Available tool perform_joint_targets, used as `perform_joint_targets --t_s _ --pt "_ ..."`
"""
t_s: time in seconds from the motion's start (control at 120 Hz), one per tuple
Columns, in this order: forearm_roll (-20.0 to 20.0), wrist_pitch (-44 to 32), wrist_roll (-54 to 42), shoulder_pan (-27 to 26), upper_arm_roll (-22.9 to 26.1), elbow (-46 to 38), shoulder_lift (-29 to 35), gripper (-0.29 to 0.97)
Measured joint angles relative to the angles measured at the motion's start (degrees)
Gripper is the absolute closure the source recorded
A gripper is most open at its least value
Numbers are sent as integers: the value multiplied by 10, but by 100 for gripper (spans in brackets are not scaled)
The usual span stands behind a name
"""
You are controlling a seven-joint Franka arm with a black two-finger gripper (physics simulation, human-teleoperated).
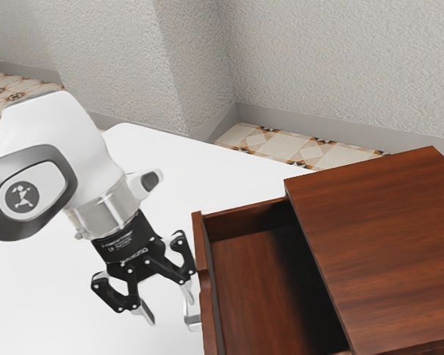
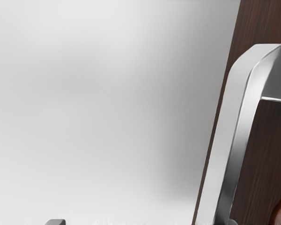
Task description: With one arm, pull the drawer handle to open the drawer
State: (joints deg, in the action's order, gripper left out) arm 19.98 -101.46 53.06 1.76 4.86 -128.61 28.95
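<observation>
A dark wooden cabinet point(image 1: 385, 251) stands at the exterior view's right. Its drawer point(image 1: 266, 288) is pulled well out toward the arm, with the hollow inside showing. A silver handle point(image 1: 194, 322) sits on the outer face of the drawer front point(image 1: 199, 259). My gripper point(image 1: 166, 314) hangs just outside that front, open, with one finger close beside the handle and nothing between the fingers. In the wrist view the silver handle point(image 2: 239, 140) runs along the dark drawer front point(image 2: 267, 154), off to one side of the hand.
The white tabletop point(image 1: 74, 310) spreads under and behind the arm. Grey textured walls and a patterned tile floor point(image 1: 296, 148) lie beyond the table's far edge. The cabinet top overhangs the back part of the drawer.
</observation>
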Motion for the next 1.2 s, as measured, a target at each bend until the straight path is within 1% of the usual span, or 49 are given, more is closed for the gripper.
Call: perform_joint_targets --t_s 0.15,0.6,0.7,0.775,0.833,0.867,0.908,0.958,0.983,1.008,1.042,1.067,1.1,1.133,1.2 --pt "-1 6 2 0 -1 1 1 29" --pt "-3 9 5 0 -1 5 7 23" --pt "-6 16 6 0 -8 7 18 23" --pt "-16 31 6 -2 -31 20 24 24" --pt "-36 56 6 -4 -47 71 19 24" --pt "-51 72 6 -5 -53 116 8 23" --pt "-69 93 5 -8 -57 185 -23 20" --pt "-92 114 -3 -21 -71 279 -78 17" --pt "-105 124 -11 -37 -90 327 -108 15" --pt "-117 132 -23 -67 -127 379 -143 14" --pt "-129 142 -42 -98 -168 424 -174 12" --pt "-137 148 -59 -110 -187 451 -191 11" --pt "-154 155 -83 -119 -200 481 -208 9" --pt "-173 161 -109 -110 -193 502 -220 8" --pt "-199 169 -160 -40 -133 514 -232 7"
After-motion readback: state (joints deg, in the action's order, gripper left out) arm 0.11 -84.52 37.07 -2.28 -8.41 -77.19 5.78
